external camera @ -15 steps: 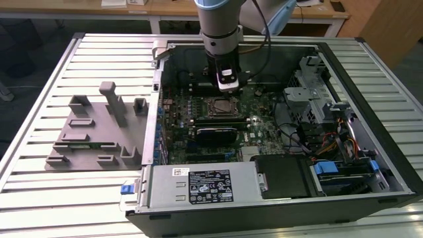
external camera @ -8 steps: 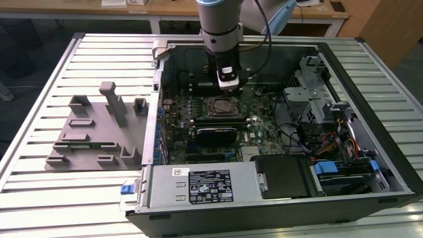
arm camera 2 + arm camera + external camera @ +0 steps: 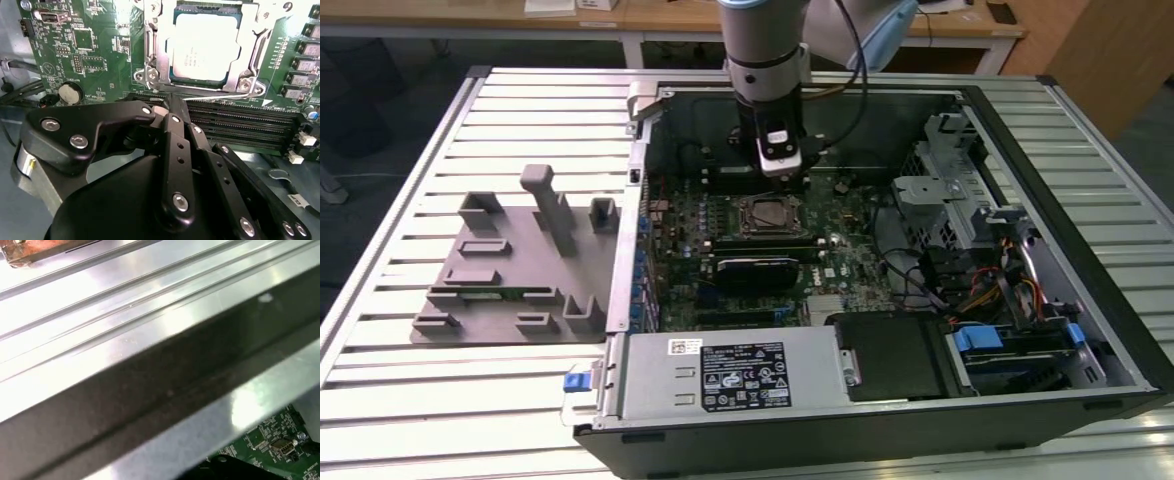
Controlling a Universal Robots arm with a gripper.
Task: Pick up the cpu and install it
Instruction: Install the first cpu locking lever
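In the exterior view the gripper (image 3: 781, 170) hangs inside the open computer case (image 3: 1067, 110), just above the socket (image 3: 767, 216). In the second wrist view the cpu (image 3: 204, 46) lies seated in the socket's metal frame (image 3: 150, 55) on the motherboard (image 3: 100, 50); the fingers (image 3: 172, 112) look closed together, empty

The arm (image 3: 758, 40) hangs straight down, wrist vertical. Its gripper (image 3: 167, 107) points downward, black fingers (image 3: 175, 150) drawn together, holding nothing.

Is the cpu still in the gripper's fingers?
No. In the second wrist view the cpu lies flat in the motherboard socket, clear of the gripper, whose fingers are closed together with nothing between them.
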